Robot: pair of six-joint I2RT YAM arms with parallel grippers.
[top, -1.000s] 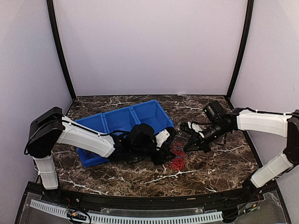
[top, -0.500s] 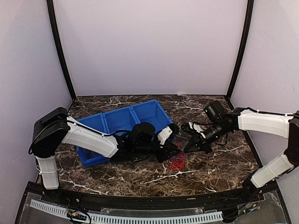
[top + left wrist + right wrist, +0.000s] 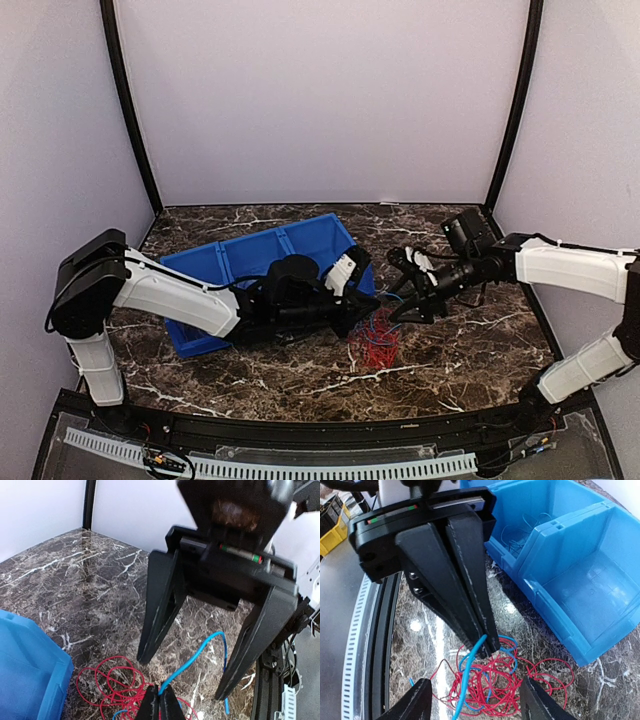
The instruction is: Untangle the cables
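Since a second ago the arms have traded roles: the left jaws, then apart, have shut on the blue cable (image 3: 200,652), and the right jaws, then shut, have sprung open and hold nothing.

Closest to the near edge of the desk (image 3: 460,350), roughly midway along it, lies the red cable (image 3: 378,343). It is a loose heap of thin overlapping loops lying flat on the marble, with short blue stretches threaded through it. No yellow-tan wire can be made out in the heap.

Just beyond the heap, the left jaws pinch the blue cable at their very tips, pressed together with only the wire between them. From that pinch the blue strand arcs up and over, then drops beside one spread finger of the right jaws. Whether it brushes that finger cannot be told.

These wires look light, limp and a little springy, with smooth insulation that could slide through a weak pinch. A pull on one loop will likely drag its neighbours along. The better hold is probably a free stretch or an end clear of the heap, drawn away slowly while the red bunch stays down.

Farther back, toward the far left corner, stands the blue bin (image 3: 300,240). The right wrist view shows a thin wire (image 3: 520,532) lying in one of its compartments.
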